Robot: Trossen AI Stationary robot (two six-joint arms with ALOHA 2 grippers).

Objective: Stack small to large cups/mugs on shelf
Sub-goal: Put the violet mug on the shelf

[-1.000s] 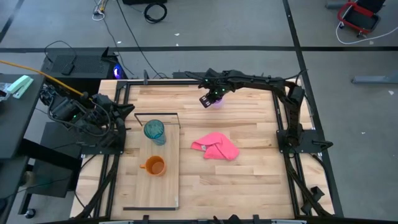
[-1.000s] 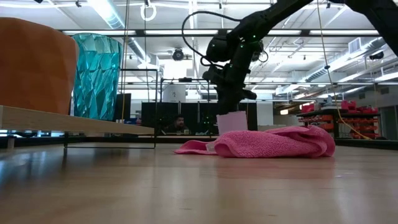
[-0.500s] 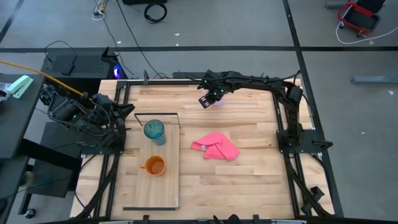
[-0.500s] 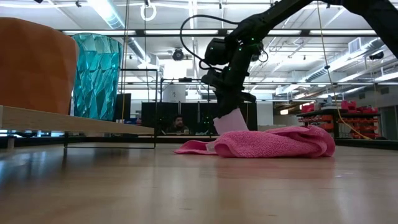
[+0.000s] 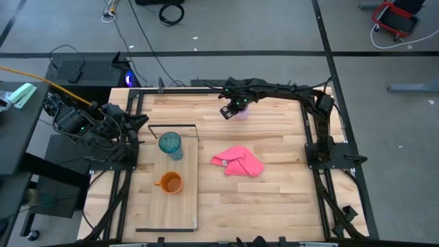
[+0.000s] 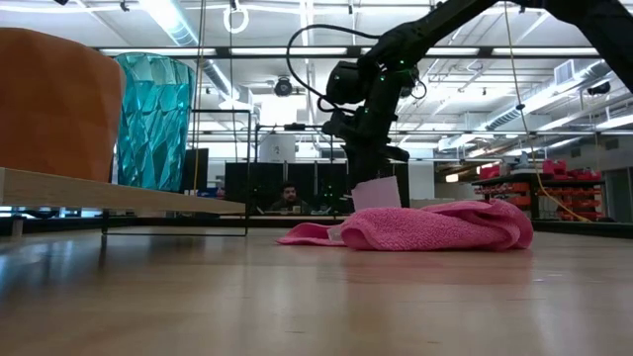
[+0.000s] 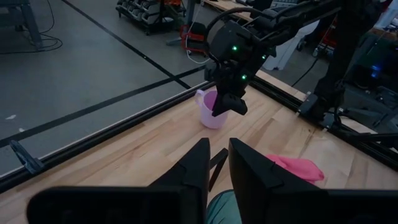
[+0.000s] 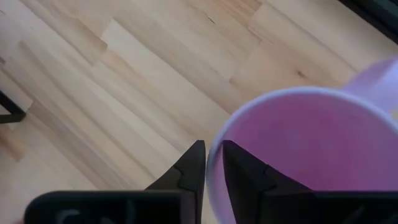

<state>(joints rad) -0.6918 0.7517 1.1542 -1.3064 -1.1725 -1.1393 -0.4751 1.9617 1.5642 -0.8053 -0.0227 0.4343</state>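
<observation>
The lilac mug point(image 5: 241, 112) is at the table's far middle, with my right gripper point(image 5: 233, 108) shut on it; it also shows in the low view point(image 6: 376, 192), tilted, its base hidden behind the pink cloth. The teal tumbler point(image 5: 171, 144) and the orange mug point(image 5: 169, 182) stand on their bases on the light-wood shelf point(image 5: 180, 206) at the left. My left gripper point(image 7: 219, 167) is shut and empty, waiting at the shelf's far left, just short of the tumbler. My right gripper holds the lilac mug by its rim point(image 8: 213, 163), one finger point(image 8: 242, 174) inside the cup and one point(image 8: 189, 168) outside. The fingers come from above, pointing down. The mug hangs tilted; the cloth hides whether its base is on the table.
A pink cloth point(image 5: 238, 161) lies bunched on the table between the mug and the near edge, right of the shelf. The shelf's black wire frame point(image 5: 173, 126) stands at its far end. Bare tabletop point(image 5: 274, 199) lies at the near right.
The lilac mug has tipped in my right gripper's hold, from standing upright behind the cloth to leaning; the gripper has turned slightly with it and stays shut on the rim.
</observation>
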